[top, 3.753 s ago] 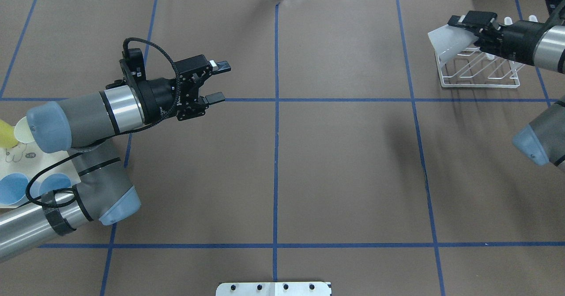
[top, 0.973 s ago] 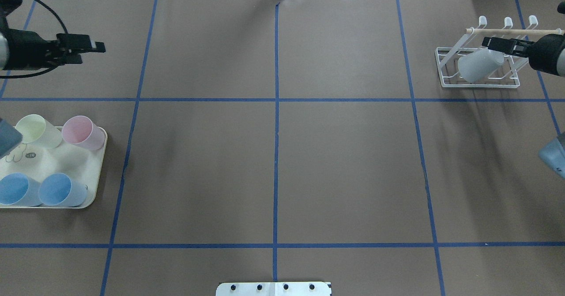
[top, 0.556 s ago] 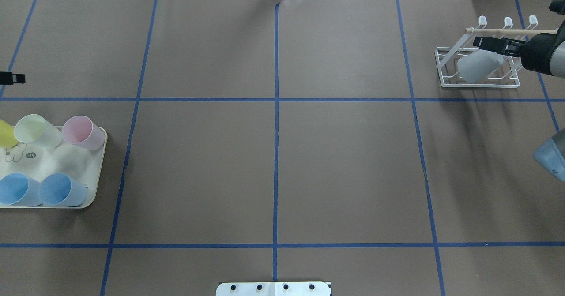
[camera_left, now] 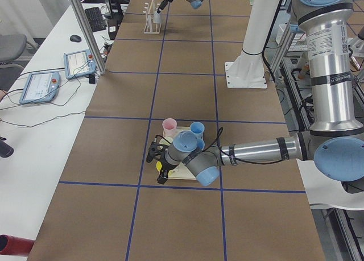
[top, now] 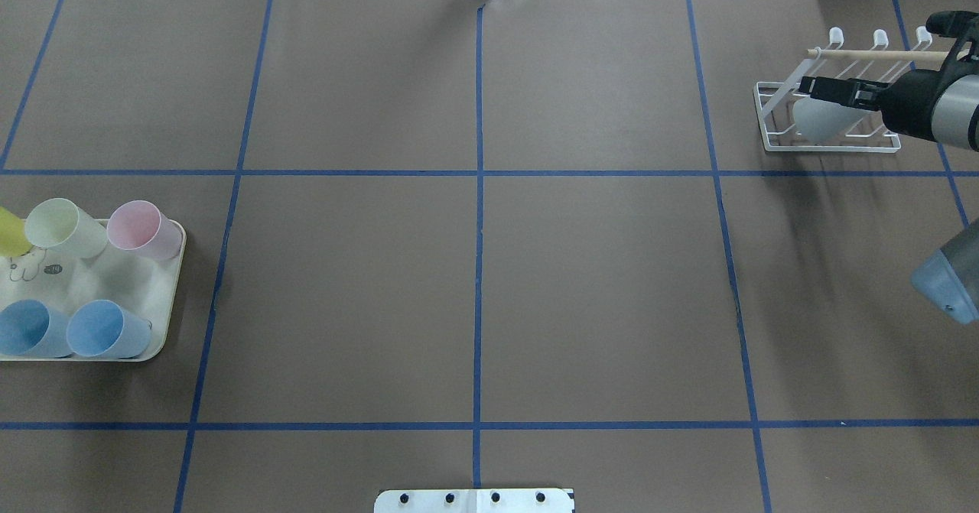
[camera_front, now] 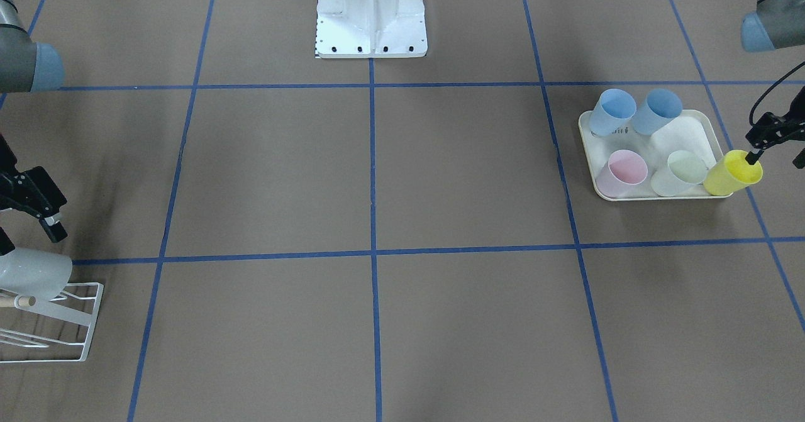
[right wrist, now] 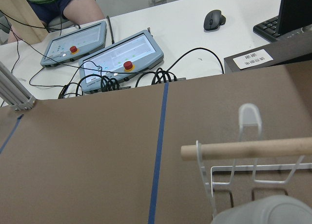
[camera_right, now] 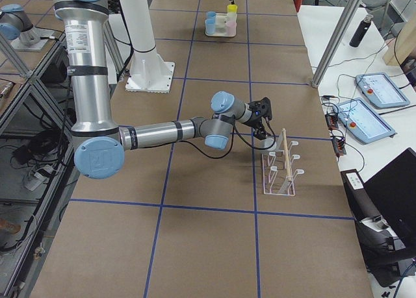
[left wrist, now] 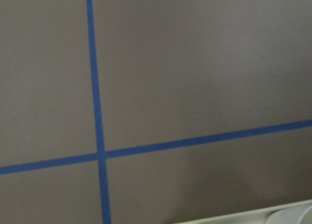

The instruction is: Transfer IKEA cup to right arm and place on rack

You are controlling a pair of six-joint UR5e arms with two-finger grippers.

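Observation:
The milky white IKEA cup lies tilted on the prongs of the white wire rack, below its wooden dowel. My right gripper hovers just over the cup, open and apart from it. The front view shows its spread fingers above the cup and the rack. The right wrist view shows the dowel and the cup's top. My left gripper is at the table's left end, open, with one fingertip at the rim of a yellow cup.
A cream tray at the left holds two blue cups, a pink cup and a pale green cup. The yellow cup stands at its far left corner. The robot's base plate is at the near middle.
My right gripper has let go of the white cup and slid left above the rack; the cup stays on the prongs. My left arm has left the overhead view toward the tray.

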